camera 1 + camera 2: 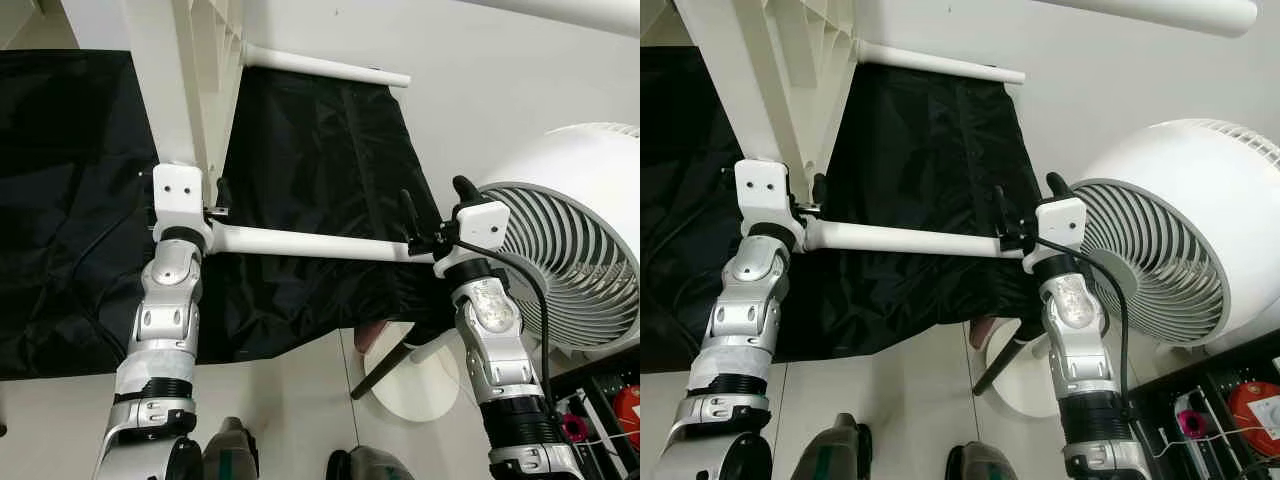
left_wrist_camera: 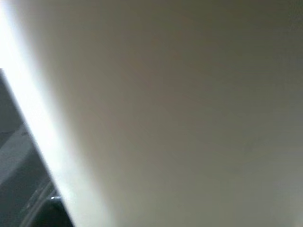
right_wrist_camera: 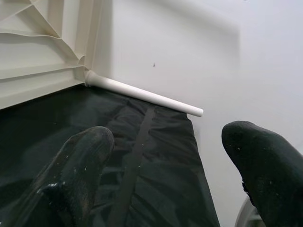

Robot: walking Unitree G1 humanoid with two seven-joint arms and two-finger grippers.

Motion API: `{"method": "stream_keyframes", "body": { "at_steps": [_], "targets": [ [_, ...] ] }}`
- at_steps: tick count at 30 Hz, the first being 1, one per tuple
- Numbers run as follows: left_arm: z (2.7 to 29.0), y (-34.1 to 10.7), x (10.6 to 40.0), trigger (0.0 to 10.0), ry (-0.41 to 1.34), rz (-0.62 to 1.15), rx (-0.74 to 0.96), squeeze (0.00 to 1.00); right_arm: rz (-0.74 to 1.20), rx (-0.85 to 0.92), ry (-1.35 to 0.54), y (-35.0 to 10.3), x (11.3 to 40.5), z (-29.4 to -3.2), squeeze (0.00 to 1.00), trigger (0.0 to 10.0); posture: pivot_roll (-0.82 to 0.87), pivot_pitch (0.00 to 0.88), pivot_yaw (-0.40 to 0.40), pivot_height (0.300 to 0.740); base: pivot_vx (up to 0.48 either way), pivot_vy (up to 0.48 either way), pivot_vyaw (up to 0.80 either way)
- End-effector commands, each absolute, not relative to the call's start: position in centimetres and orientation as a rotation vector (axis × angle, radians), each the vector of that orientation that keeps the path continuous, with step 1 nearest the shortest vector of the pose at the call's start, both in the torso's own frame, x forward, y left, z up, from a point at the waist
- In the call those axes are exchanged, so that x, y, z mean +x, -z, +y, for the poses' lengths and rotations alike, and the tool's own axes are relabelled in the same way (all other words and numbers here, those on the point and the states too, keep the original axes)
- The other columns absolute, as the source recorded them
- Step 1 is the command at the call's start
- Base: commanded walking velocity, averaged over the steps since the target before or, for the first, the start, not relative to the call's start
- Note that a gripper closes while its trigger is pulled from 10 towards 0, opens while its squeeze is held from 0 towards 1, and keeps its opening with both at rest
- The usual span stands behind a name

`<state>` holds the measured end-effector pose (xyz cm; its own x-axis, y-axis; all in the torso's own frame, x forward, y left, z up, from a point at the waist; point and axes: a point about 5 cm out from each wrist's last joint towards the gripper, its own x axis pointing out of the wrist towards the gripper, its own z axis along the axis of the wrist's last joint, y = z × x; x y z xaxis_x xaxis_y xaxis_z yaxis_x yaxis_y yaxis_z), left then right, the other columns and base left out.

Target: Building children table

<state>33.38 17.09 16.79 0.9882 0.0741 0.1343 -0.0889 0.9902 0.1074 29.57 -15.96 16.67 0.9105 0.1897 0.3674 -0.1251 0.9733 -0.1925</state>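
Note:
A white children's table [image 1: 205, 60] is raised on its side in front of me, its ribbed underside showing. One white leg [image 1: 325, 65] sticks out from its upper corner. A second white leg [image 1: 310, 243] runs level between my two arms. My left gripper [image 1: 218, 197] is pressed against the table frame where that leg joins, and a blurred white surface [image 2: 180, 118] lies close in front of the left wrist camera. My right gripper [image 1: 433, 192] stands open at the leg's free end. Its fingers [image 3: 85, 156] point forward with nothing between them.
A black cloth [image 1: 60, 200] lies spread beneath the table, with a white wall behind. A large white fan [image 1: 580, 260] on a round base [image 1: 420, 385] stands close to my right arm. A third white leg [image 1: 590, 12] crosses the top right. A shelf with a red object [image 1: 628, 410] sits at the lower right.

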Motion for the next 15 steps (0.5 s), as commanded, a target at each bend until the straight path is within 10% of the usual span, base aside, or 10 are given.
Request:
{"method": "stream_keyframes", "body": {
  "at_steps": [1, 15],
  "targets": [
    [18.46, -17.72, 33.06, 10.0, -0.391, -0.203, 0.065, 0.0, -0.385, -0.16, -0.149, -16.6, 29.71, -16.0, 0.0, 10.0, 0.06, 0.077, -0.051, 0.74, 0.0, 0.0, 0.0],
    [17.53, -18.64, 33.1, 10.0, -0.335, -0.319, 0.014, 0.0, -0.399, -0.153, -0.144, -17.05, 30.27, -15.82, 0.0, 10.0, 0.05, 0.071, -0.063, 0.74, 0.0, 0.0, 0.0]
  ]
}}
